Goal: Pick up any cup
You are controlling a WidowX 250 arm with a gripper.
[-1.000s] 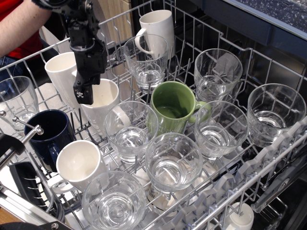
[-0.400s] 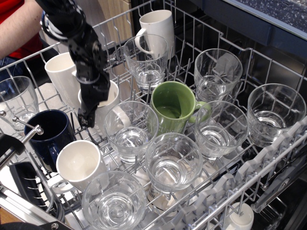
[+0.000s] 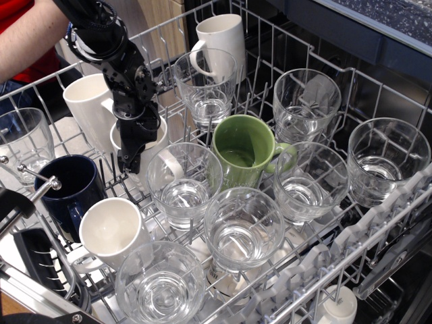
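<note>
A cream-white cup [image 3: 151,154] stands mouth-up in the left middle of the dishwasher rack [image 3: 283,40], its handle toward a glass tumbler [image 3: 181,183]. My black gripper [image 3: 131,159] comes down from the upper left over the cup's left rim. One finger [image 3: 125,162] shows outside the cup's left wall; the other is hidden at or inside the mouth. I cannot tell whether the jaws press on the wall. The cup sits in the rack.
Other white mugs stand behind the arm [image 3: 86,101], at the back [image 3: 221,35] and at the front left [image 3: 111,233]. A green mug [image 3: 243,152], a navy mug [image 3: 71,185] and several tumblers crowd the rack. A person's arm [image 3: 27,34] is at the top left.
The gripper has come down from above the cup's mouth to its left rim, then shifted slightly right. The cup has not visibly moved.
</note>
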